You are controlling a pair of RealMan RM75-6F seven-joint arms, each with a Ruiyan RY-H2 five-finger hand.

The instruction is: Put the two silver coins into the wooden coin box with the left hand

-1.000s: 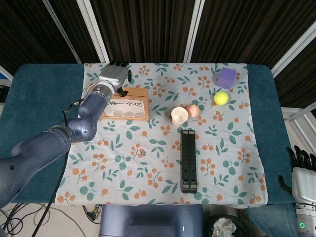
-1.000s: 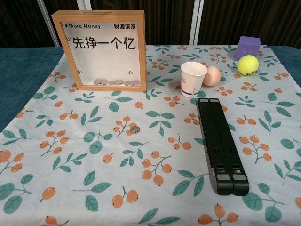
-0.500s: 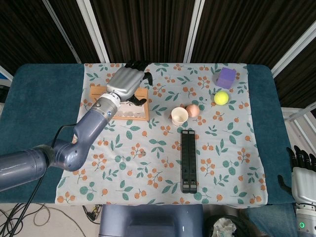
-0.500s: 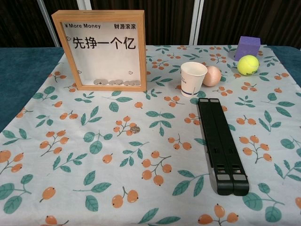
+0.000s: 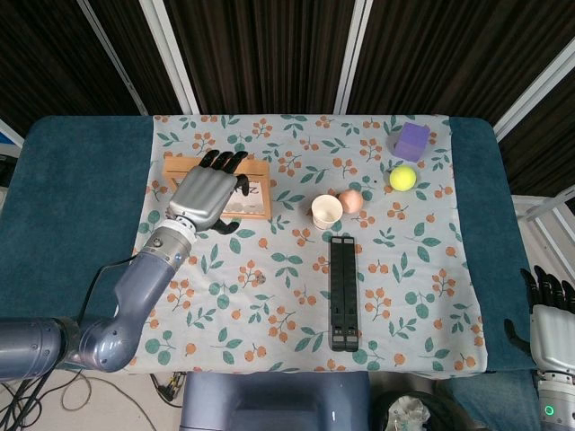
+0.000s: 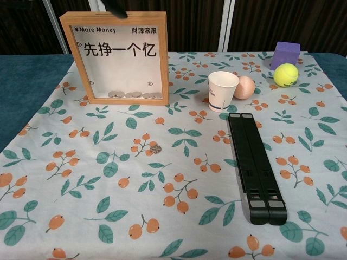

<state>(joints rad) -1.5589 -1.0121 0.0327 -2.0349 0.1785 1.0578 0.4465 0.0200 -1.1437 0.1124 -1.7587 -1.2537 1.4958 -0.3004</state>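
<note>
Withdrawn from behind the wooden coin box (image 5: 216, 184), the left hand (image 5: 205, 195) now hangs over it in the head view, fingers loosely spread, apparently empty. Right hand (image 5: 550, 323) idle, fingers apart. Chest view: one silver coin (image 6: 156, 148) remains on the cloth, awaiting pickup.

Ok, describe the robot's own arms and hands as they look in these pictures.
The left arm is glossy blue-grey in rounded segments, with a pale metal wrist ring and a thin black cable along it. The left hand has a silver-grey back and black fingers. The right hand, at the frame's corner, is light grey with dark fingers, with a small green light below it.
</note>
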